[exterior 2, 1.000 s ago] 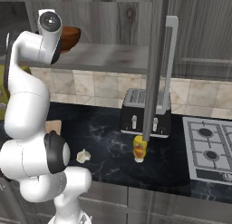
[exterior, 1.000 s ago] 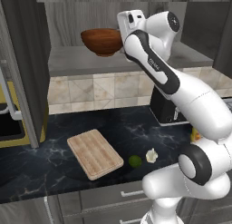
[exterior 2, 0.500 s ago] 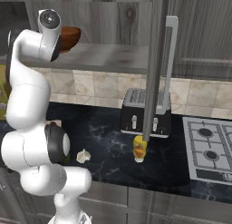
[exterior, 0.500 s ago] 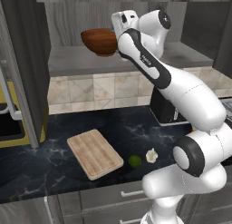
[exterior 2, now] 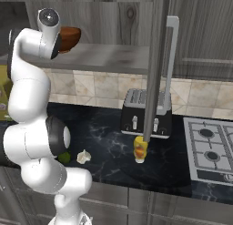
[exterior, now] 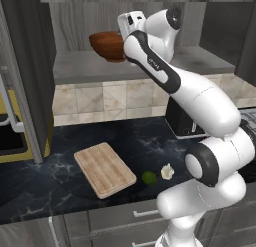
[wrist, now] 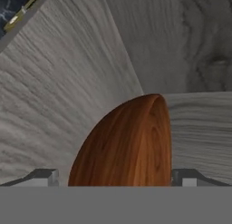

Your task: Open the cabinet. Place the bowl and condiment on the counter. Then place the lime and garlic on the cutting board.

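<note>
The cabinet (exterior: 26, 86) stands open, and the reddish-brown bowl (exterior: 107, 45) rests on its shelf. My gripper (exterior: 122, 40) has reached in from the right and is open. In the hand view the bowl (wrist: 127, 146) sits between the two fingertips (wrist: 46, 177), its rim close to the right one. On the black counter (exterior: 45, 186) lie the cutting board (exterior: 104, 169), the lime (exterior: 148, 177) and the garlic (exterior: 167, 171). The yellow condiment (exterior 2: 140, 149) stands on the counter in front of the toaster.
The right cabinet door (exterior 2: 157, 69) hangs open edge-on with its long handle (exterior 2: 171, 60) above the toaster (exterior 2: 145, 113). A stove (exterior 2: 211, 149) lies at the right. A microwave (exterior: 9, 141) sits at the far left behind the left door.
The hand has swung left along the shelf to the bowl, so its open fingers now flank it. The bowl has stayed in place.
</note>
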Motion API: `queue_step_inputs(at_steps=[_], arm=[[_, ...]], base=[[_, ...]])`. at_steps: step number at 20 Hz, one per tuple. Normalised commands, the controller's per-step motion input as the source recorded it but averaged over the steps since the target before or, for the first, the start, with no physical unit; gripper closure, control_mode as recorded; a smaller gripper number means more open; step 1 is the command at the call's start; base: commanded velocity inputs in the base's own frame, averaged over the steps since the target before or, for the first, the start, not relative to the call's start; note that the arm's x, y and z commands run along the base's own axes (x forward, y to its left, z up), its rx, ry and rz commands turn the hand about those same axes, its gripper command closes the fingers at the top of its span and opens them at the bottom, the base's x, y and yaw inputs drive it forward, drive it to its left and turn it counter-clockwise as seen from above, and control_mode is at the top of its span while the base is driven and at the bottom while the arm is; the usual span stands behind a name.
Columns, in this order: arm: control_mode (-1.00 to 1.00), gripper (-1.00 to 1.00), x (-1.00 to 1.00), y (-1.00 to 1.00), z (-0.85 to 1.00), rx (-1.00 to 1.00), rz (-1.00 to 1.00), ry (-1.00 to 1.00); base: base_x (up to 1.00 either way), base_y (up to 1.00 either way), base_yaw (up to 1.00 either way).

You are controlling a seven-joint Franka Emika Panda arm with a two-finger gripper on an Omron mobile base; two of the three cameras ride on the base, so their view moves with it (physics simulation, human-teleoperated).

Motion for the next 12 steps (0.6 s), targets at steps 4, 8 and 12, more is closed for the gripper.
queue_step_inputs(at_steps=[4, 8, 12], arm=[[-1.0, -1.0, 0.17, 0.09, -0.02, -0.02, 0.0, 0.01], [-1.0, -1.0, 0.18, 0.04, -0.02, -0.01, 0.0, 0.02], [-1.0, -1.0, 0.17, 0.01, -0.01, 0.0, 0.0, 0.02]], base=[[0.0, 0.0, 0.0], [0.0, 0.0, 0.0], [0.0, 0.0, 0.0]])
